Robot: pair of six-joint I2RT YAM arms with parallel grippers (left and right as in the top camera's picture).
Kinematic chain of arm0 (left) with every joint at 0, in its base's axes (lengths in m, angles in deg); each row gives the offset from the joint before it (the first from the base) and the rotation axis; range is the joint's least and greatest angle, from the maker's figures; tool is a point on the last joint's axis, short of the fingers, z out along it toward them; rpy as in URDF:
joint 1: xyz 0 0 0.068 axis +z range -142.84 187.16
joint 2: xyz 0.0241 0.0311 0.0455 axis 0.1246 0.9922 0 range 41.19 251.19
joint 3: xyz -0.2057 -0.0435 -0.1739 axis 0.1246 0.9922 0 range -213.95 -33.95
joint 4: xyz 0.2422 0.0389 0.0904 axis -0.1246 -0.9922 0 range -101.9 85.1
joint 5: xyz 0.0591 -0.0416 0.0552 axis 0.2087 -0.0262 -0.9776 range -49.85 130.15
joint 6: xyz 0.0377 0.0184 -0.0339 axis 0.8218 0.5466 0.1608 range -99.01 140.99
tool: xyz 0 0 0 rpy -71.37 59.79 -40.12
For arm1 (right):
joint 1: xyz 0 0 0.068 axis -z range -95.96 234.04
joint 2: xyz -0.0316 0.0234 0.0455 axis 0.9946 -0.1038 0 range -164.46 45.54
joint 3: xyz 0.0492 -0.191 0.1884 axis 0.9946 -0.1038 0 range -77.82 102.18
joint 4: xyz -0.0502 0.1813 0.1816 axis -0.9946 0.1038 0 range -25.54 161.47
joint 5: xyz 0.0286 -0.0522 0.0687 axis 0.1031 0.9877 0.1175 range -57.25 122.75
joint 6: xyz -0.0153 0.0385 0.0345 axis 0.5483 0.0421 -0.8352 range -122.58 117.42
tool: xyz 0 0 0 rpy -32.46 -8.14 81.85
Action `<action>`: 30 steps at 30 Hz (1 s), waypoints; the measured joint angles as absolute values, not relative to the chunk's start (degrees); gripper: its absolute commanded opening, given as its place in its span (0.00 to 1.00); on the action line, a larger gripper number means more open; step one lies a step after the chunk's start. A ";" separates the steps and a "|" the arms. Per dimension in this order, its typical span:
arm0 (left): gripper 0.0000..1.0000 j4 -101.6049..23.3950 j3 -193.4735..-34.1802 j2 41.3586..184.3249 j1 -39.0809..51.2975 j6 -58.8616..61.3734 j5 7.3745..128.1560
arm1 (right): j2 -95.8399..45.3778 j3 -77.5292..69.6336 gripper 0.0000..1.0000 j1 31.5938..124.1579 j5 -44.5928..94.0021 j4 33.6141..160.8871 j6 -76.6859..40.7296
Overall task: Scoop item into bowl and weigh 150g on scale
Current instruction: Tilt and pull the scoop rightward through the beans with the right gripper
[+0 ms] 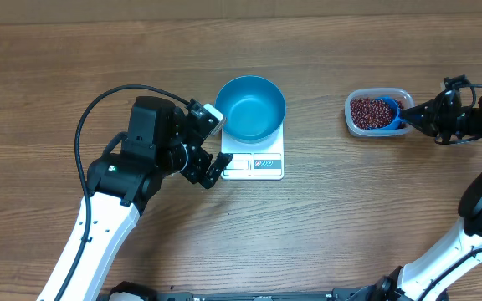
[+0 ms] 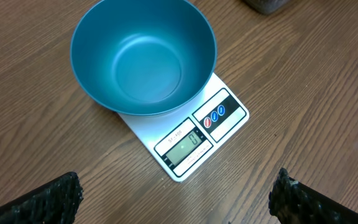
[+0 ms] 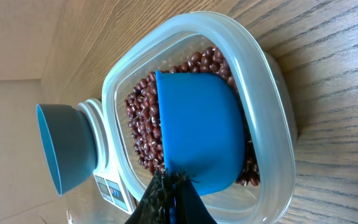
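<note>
The teal-blue bowl (image 1: 251, 107) (image 2: 144, 57) (image 3: 64, 148) stands empty on the white scale (image 1: 256, 164) (image 2: 197, 134). My left gripper (image 1: 209, 140) (image 2: 176, 202) hovers open just left of the scale, nothing between its fingers. Dark red-brown beans (image 1: 370, 112) (image 3: 149, 115) fill a clear plastic tub (image 1: 377, 112) (image 3: 272, 93) at the right. My right gripper (image 1: 415, 115) (image 3: 174, 199) is shut on the handle of a bright blue scoop (image 1: 389, 109) (image 3: 199, 130), whose cup sits in the tub, pressed into the beans.
The wooden table (image 1: 325, 234) extends around everything. The left arm's black cable (image 1: 99, 109) loops over the table to the left. The right arm's white links (image 1: 475, 209) rise along the right edge.
</note>
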State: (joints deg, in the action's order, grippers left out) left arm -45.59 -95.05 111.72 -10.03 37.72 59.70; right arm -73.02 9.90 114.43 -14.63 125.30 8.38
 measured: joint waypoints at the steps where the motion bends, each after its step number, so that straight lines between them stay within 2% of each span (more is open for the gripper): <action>1: 0.99 -45.59 -95.05 111.72 -10.03 37.72 59.70 | -73.02 9.90 0.04 114.43 -14.63 125.30 8.36; 30: 0.99 -45.56 -95.05 111.72 -10.03 37.72 59.72 | -73.48 9.09 0.04 116.70 -19.46 124.28 6.46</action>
